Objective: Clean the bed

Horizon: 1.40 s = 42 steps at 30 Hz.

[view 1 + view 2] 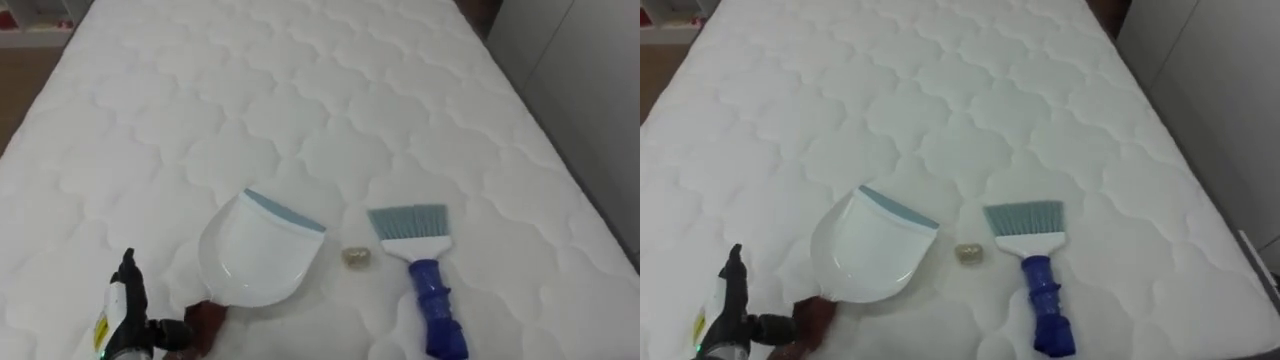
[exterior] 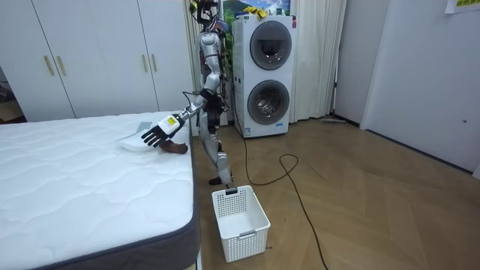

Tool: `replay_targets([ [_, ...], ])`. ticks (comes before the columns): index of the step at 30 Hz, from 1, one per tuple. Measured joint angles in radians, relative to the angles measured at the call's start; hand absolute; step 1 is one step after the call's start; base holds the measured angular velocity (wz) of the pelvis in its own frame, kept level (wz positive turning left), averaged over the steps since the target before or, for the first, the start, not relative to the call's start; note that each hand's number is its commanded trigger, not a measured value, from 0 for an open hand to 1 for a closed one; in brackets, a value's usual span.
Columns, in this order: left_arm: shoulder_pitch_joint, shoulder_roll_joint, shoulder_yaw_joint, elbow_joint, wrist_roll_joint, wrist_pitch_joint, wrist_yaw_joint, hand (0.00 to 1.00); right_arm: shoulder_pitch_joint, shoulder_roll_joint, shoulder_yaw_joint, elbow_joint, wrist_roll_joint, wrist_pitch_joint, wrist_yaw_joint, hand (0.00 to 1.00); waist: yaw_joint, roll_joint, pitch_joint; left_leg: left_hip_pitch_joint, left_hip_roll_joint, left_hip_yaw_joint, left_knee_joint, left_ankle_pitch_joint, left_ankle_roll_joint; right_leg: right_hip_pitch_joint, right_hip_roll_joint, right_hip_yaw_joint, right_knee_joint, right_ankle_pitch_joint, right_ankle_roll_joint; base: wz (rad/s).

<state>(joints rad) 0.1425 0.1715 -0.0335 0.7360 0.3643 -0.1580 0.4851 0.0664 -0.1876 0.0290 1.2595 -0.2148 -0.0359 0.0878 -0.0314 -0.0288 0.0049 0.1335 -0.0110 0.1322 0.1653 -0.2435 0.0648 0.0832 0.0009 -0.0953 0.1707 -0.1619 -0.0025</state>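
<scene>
Left hand, fingers spread and released, sits beside the dustpan handle.

1. Two stacked white front-loading machines stand at the far wall.
2. White slatted basket: on the wooden floor, well before the machines.
3. White wardrobe doors: on the room view's left of the machines.

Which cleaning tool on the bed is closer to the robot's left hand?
The white dustpan: its brown handle lies close beside the left hand. The blue-handled brush lies farther to the right, beyond the small scrap.
</scene>
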Motion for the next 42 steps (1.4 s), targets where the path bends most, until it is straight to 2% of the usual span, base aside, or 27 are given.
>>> replay_targets([
  [3,-0.001,0.000,-0.029,0.002,0.000,0.000,-0.012,0.00,0.000,-0.002,0.029,-0.002,0.037,0.000,-0.002,0.00,-0.001,0.000,0.0009,-0.006,0.002,-0.003,0.000,0.000,0.000,-0.002,0.001,-0.006,-0.002,0.000,0.000,0.06],
  [5,-0.013,0.000,-0.051,0.007,0.000,0.000,-0.024,0.00,-0.001,-0.007,0.031,-0.001,0.057,-0.001,-0.004,0.00,-0.005,0.009,-0.0001,-0.019,0.003,-0.006,0.002,0.000,0.000,-0.011,0.001,-0.012,-0.002,0.001,-0.001,0.04],
  [7,-0.025,0.000,-0.060,0.007,0.001,0.000,-0.033,0.00,-0.004,-0.011,0.031,-0.002,0.065,-0.004,-0.006,0.00,-0.006,0.014,0.0022,-0.028,0.003,-0.006,0.003,0.000,0.000,-0.020,0.002,-0.012,-0.002,0.001,-0.002,0.00],
  [9,-0.036,0.000,-0.069,0.016,0.001,0.000,-0.037,0.00,-0.006,-0.016,0.031,0.001,0.077,-0.008,-0.010,0.00,-0.015,0.022,-0.0012,-0.035,0.003,-0.007,0.004,0.000,0.000,-0.028,0.002,-0.012,-0.002,0.001,-0.002,0.00],
  [13,-0.065,0.000,-0.070,0.052,0.000,0.000,-0.046,0.00,-0.009,-0.022,0.030,0.004,0.111,-0.008,-0.009,0.00,-0.022,0.031,0.0017,-0.042,0.004,-0.004,0.007,0.000,0.000,-0.039,0.001,-0.011,-0.002,0.001,-0.002,-0.01],
  [14,-0.069,0.000,-0.070,0.053,-0.002,0.000,-0.051,0.00,-0.010,-0.022,0.030,0.004,0.113,-0.008,-0.008,0.00,-0.022,0.031,-0.0008,-0.054,0.004,-0.004,0.010,0.000,0.000,-0.050,0.001,-0.010,-0.001,0.001,-0.002,0.00],
  [19,-0.082,0.000,-0.069,0.085,-0.007,0.000,-0.062,0.00,-0.011,-0.023,0.030,0.005,0.139,-0.008,0.001,0.00,-0.023,0.030,0.0000,-0.074,0.004,-0.004,0.019,0.000,0.000,-0.067,0.000,-0.011,-0.001,0.002,-0.003,0.00],
  [23,-0.105,0.000,-0.070,0.157,-0.006,0.000,-0.066,0.00,-0.019,-0.023,0.032,0.015,0.149,-0.008,0.004,0.00,-0.023,0.028,0.0001,-0.088,0.005,-0.004,0.023,0.000,0.000,-0.080,-0.002,-0.013,0.002,0.003,-0.004,0.00],
  [30,-0.118,0.000,-0.088,0.189,-0.001,0.000,-0.069,0.00,-0.048,-0.021,0.051,0.029,0.177,-0.009,-0.001,0.00,-0.027,0.019,0.0027,-0.152,0.005,-0.007,0.042,0.003,0.001,-0.138,-0.009,-0.021,0.018,0.005,-0.007,0.01],
  [35,-0.154,-0.001,-0.090,0.267,-0.005,0.005,-0.088,0.00,-0.058,-0.021,0.082,0.030,0.230,-0.009,-0.004,0.00,-0.026,0.013,0.0065,-0.183,0.004,-0.023,0.051,0.004,0.001,-0.160,-0.012,-0.042,0.019,0.005,-0.008,0.09],
  [42,-0.199,-0.003,-0.090,0.315,0.000,0.005,-0.104,0.00,-0.089,-0.021,0.108,0.065,0.267,-0.009,-0.007,0.00,-0.020,0.007,0.0111,-0.216,0.003,-0.032,0.061,0.004,0.001,-0.181,-0.014,-0.058,0.017,0.006,-0.009,0.07],
])
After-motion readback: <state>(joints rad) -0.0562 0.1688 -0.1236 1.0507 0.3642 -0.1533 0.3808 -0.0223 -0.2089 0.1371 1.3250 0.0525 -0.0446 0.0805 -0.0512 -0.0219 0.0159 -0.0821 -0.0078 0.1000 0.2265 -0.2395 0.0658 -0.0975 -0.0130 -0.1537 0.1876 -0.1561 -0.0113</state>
